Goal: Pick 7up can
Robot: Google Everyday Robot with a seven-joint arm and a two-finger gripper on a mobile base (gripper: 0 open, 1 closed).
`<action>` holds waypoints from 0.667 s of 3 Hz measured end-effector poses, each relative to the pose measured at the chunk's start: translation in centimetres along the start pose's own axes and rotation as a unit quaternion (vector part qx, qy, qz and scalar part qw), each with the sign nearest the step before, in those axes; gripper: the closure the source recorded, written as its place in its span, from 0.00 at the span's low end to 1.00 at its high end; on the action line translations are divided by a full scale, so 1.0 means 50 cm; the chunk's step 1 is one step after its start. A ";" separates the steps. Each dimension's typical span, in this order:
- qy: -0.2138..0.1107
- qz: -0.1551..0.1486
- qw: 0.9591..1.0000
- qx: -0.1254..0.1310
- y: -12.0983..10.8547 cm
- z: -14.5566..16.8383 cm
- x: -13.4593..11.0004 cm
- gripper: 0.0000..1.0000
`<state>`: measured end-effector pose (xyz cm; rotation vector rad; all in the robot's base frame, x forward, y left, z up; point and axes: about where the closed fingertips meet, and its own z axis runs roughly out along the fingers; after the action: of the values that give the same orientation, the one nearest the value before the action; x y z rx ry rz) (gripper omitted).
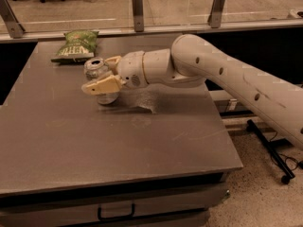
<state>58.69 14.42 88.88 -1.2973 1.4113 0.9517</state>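
The 7up can (96,68), a small silver can with a shiny pull-tab top, leans to the left on the grey table (71,141), left of its middle towards the back. My gripper (103,74) has come in from the right and is open, with the can between its fingers. The near finger (102,85) crosses the front of the can and hides most of the label. The far finger (112,60) sits behind the can's top right. The can's base still rests on the table.
A flat green chip bag (75,45) lies at the table's back left, just behind the can. A railing with metal posts (137,8) runs along the far edge. My white arm (227,74) spans the table's right side. A drawer handle (116,213) sits below the front edge.
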 end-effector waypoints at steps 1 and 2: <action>-0.024 -0.024 0.999 -0.022 0.005 0.025 -0.022 0.65; -0.044 -0.028 0.998 -0.037 0.017 0.019 -0.093 0.88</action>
<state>57.88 16.56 93.14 -1.3254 1.2762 1.0195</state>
